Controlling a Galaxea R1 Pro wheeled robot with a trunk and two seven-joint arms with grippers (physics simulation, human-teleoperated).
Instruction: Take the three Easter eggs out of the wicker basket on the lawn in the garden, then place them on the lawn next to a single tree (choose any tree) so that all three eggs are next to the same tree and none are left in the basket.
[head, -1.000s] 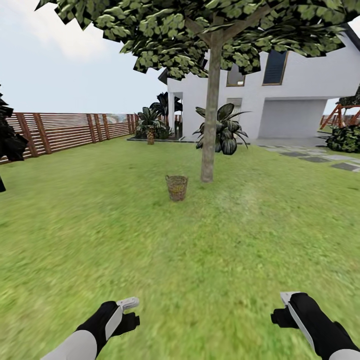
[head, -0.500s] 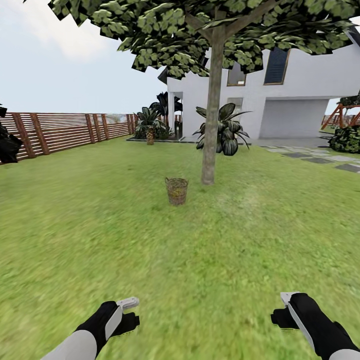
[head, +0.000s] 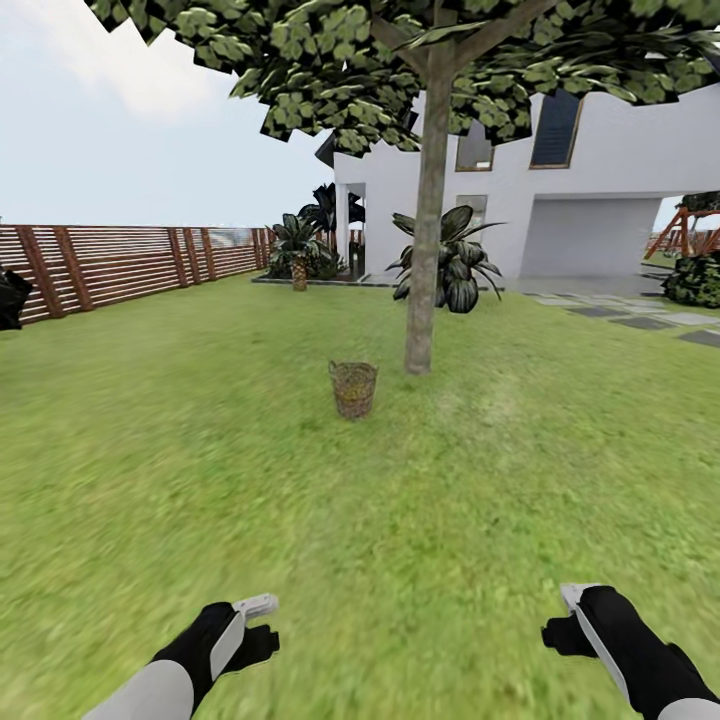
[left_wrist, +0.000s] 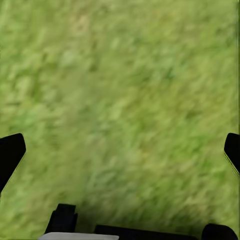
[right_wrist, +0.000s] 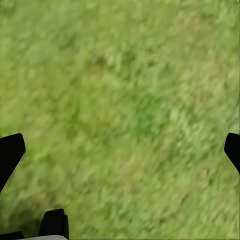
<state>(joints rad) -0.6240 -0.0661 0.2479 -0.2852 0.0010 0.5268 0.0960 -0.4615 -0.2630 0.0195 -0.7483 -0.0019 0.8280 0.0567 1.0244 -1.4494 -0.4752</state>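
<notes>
Approach step, by my judgement; the basket (head: 353, 388) stands on the lawn (head: 200, 450) just beside the tree (head: 428, 250), well ahead; left tool (left_wrist: 120, 150) and right tool (right_wrist: 120, 150) spread wide, empty; next, drive close.

wicker basket (head: 353, 388) too far off in head view, contents unreadable through the weave. tree (head: 428, 200) canopy cut off by top edge. Both arms cropped at the bottom edge. lawn (left_wrist: 120, 100) is smeared blur in both wrist views. left claw (left_wrist: 120, 150) and right claw (right_wrist: 120, 150): fingers wide apart, only dark tips poke in at the side edges, rest out of frame.
</notes>
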